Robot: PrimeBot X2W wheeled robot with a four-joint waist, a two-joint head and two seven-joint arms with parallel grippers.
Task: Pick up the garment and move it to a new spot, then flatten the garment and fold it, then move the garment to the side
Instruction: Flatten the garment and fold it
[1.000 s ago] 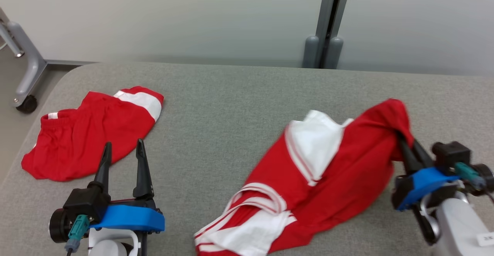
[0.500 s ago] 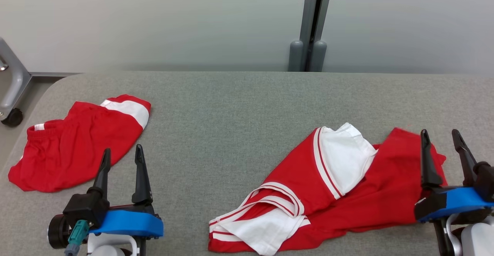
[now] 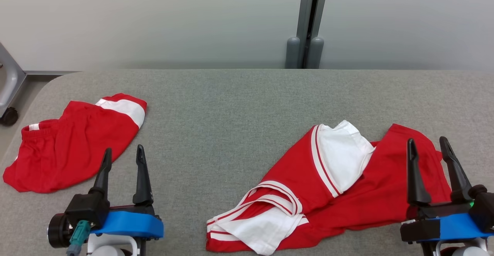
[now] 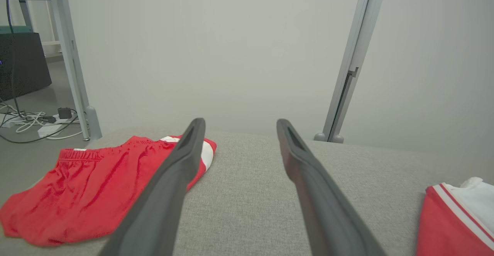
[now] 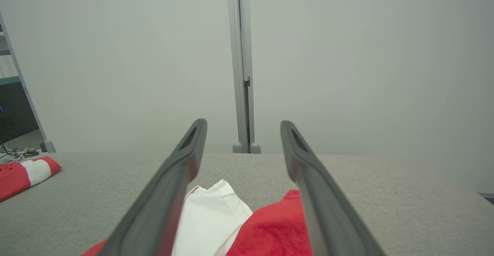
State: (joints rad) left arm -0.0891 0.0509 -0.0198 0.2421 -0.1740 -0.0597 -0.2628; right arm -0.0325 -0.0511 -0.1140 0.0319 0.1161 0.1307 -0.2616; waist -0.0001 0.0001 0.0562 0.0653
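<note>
Head view, crumpled red-and-white jersey garment (image 3: 339,186) on grey fabric desk (image 3: 231,105), right end effector (image 3: 426,141) spread wide, empty, over its right edge, left end effector (image 3: 123,149) likewise spread, empty.

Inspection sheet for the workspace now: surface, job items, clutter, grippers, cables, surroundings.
Surface: grey fabric table, clothes at both ends.
Job's things: red and white garment, crumpled at the right, not yet flattened or folded.
Clutter: red shorts lying at the left.
Grippers: left gripper open, empty, near the shorts; right gripper open, empty, over the garment's right end.
Cables: cables on the floor left of the table.
Surroundings: pale wall, grey post, caster wheel.
</note>
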